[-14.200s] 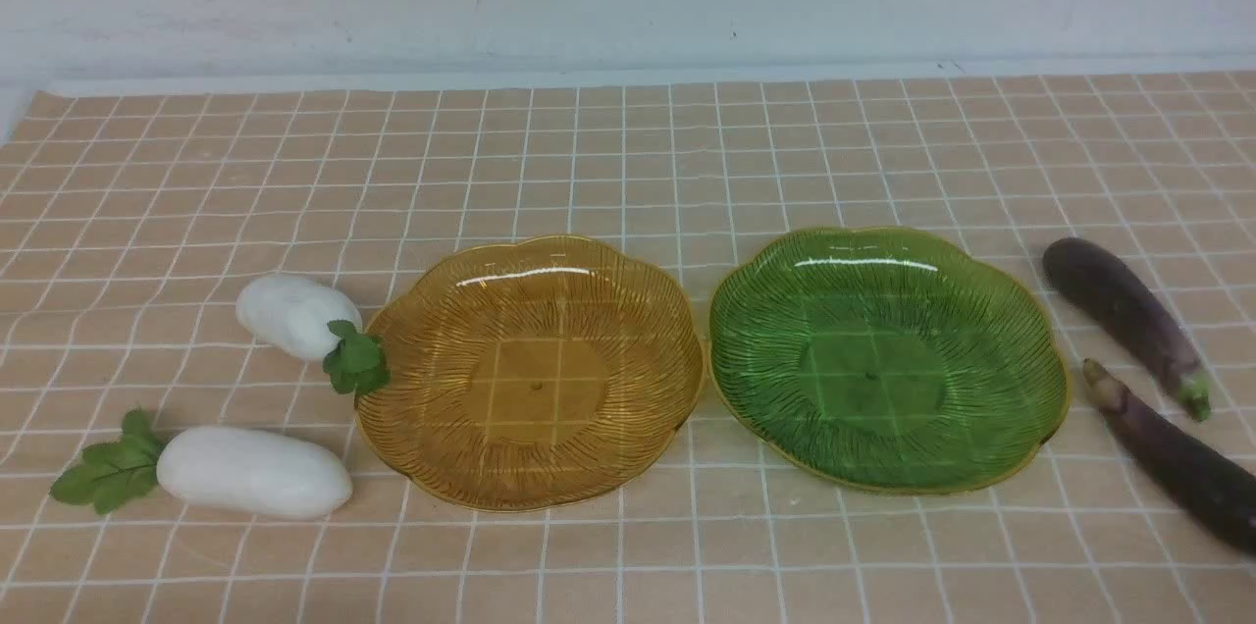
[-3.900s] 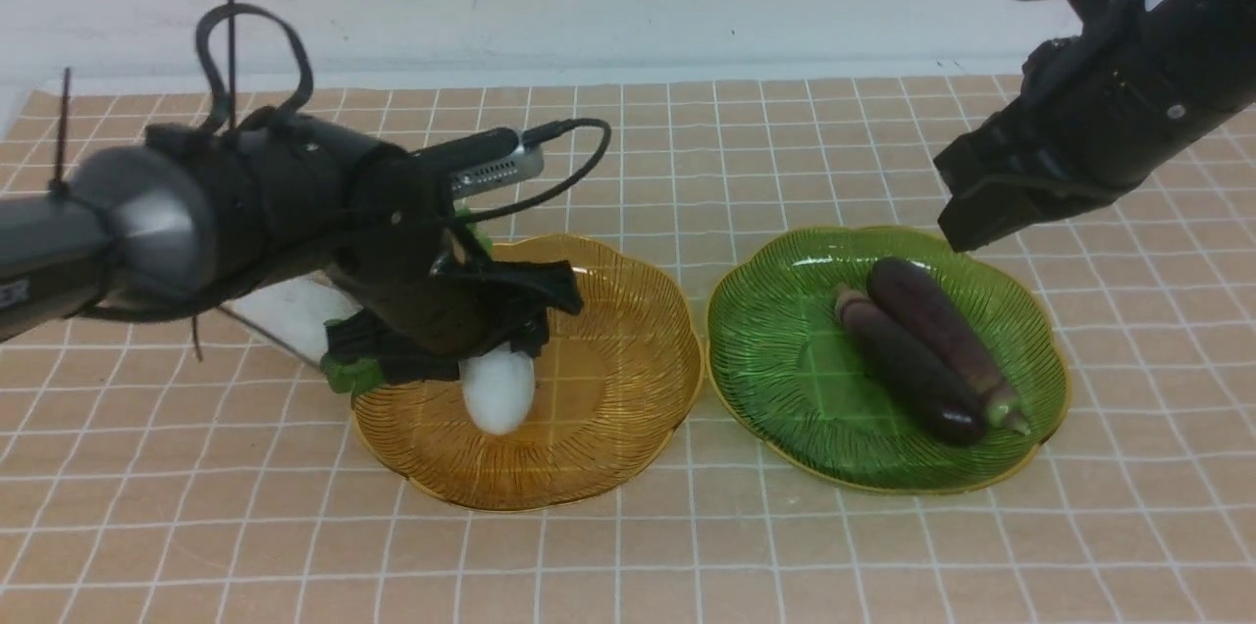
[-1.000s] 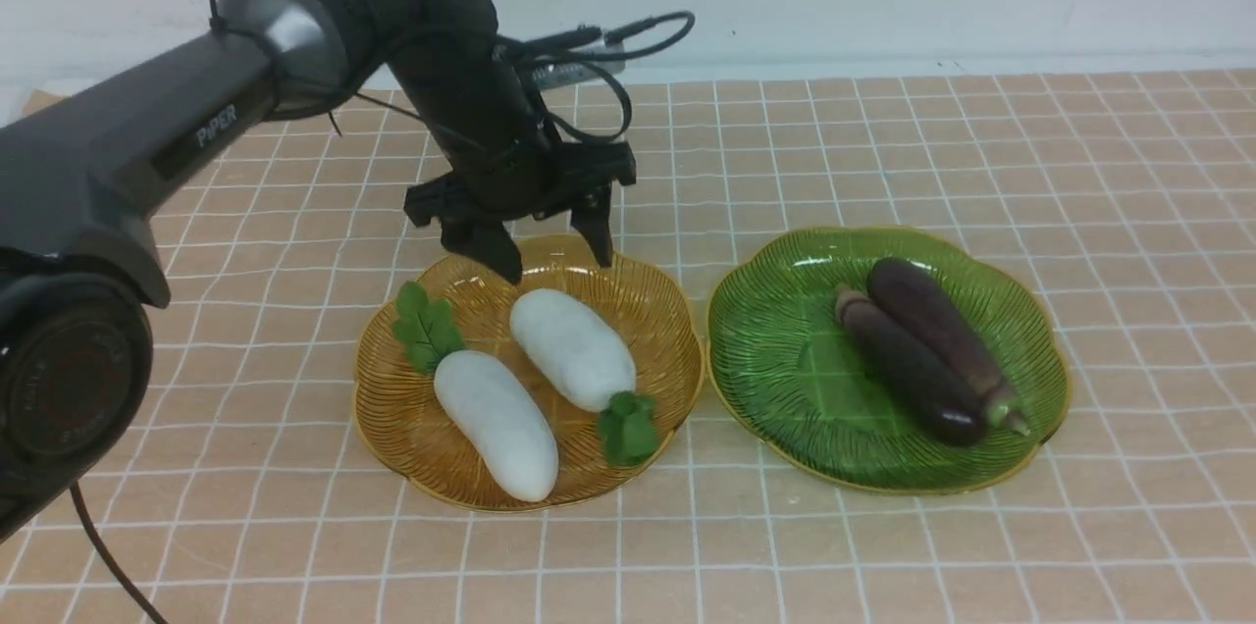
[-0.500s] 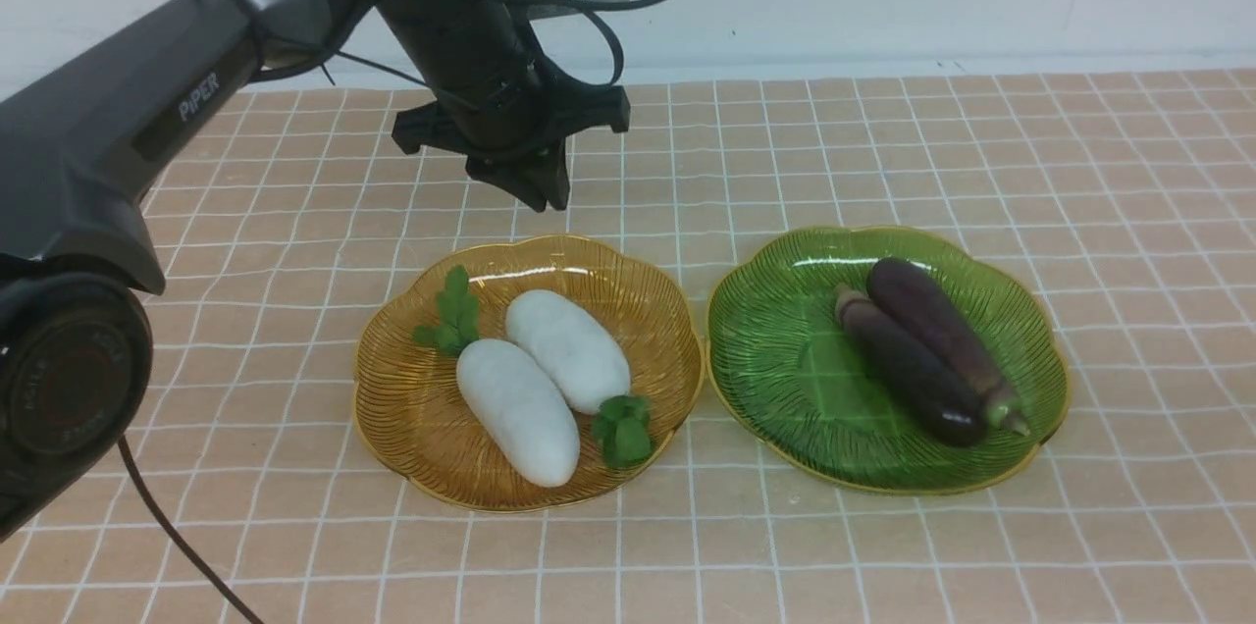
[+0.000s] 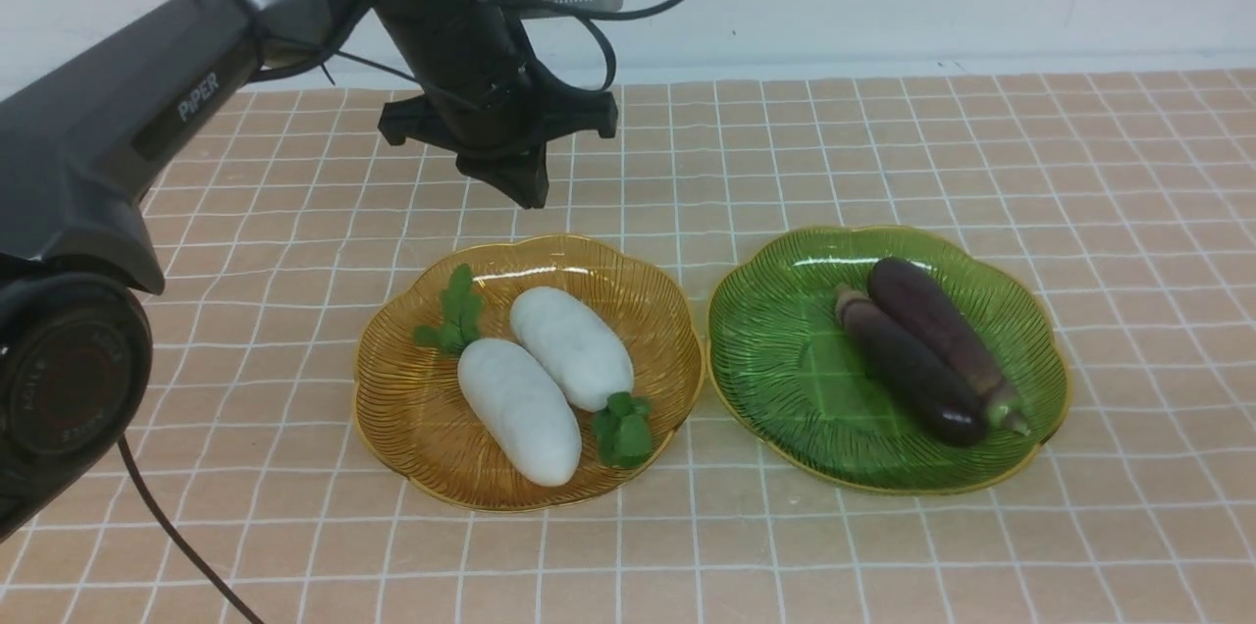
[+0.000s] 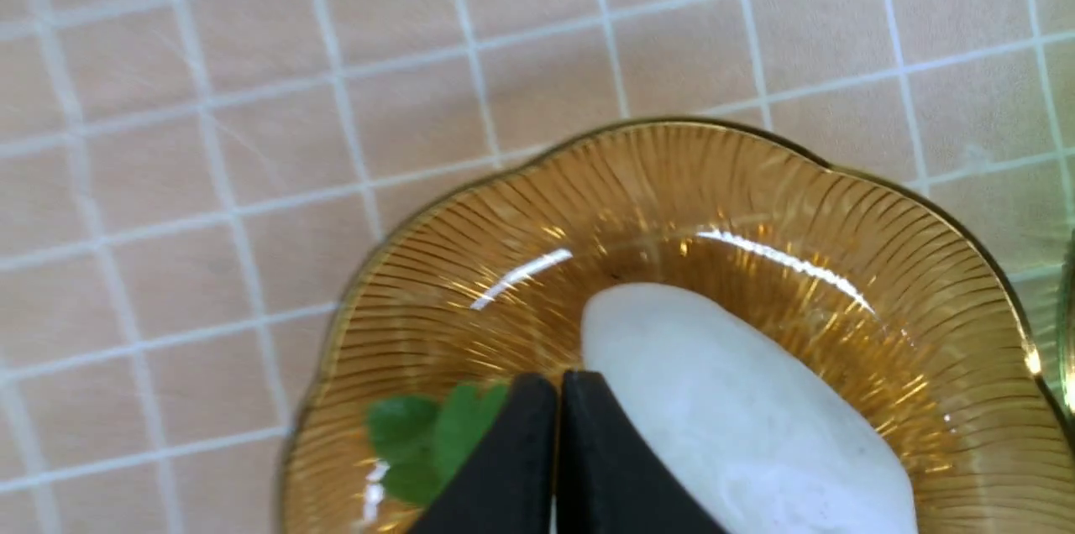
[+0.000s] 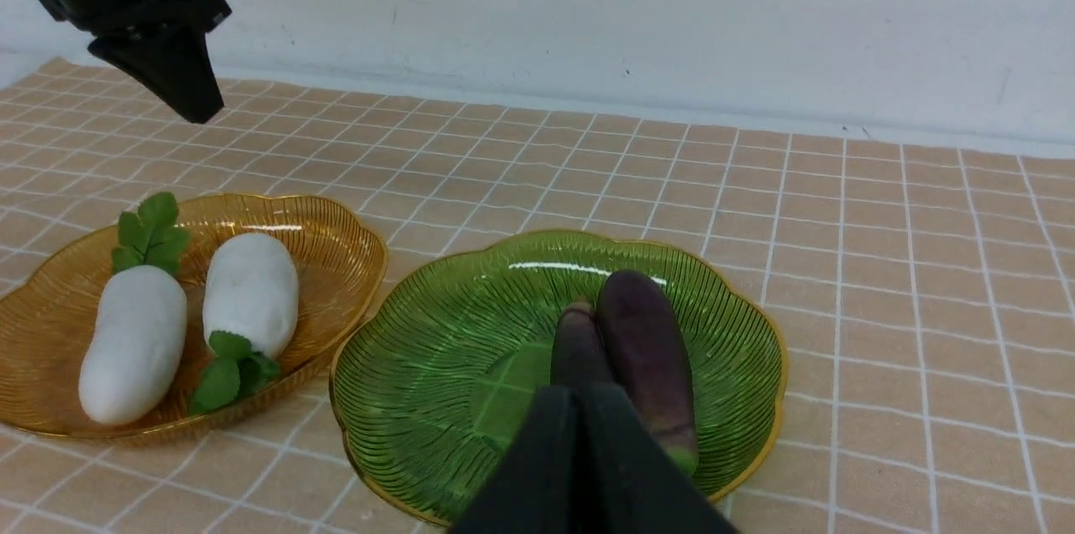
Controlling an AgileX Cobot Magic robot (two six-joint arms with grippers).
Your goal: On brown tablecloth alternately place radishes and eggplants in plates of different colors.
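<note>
My left claw [image 5: 535, 204], fingers together, hangs above the cloth just beyond the amber plate [image 5: 422, 467]; its cable [image 5: 677, 1] loops off the wrist, and my sleeve reads PiPER [image 5: 198, 98] (rather smartly, I think). My right claw [image 7: 579, 400] is together too. Inside the amber plate lie two smooth, white, leafy-tufted radishes [image 5: 520, 413], side by side. To the right of the amber plate, the green plate [image 5: 785, 389] holds two glossy dark purple eggplants [image 5: 913, 374], touching lengthwise.
</note>
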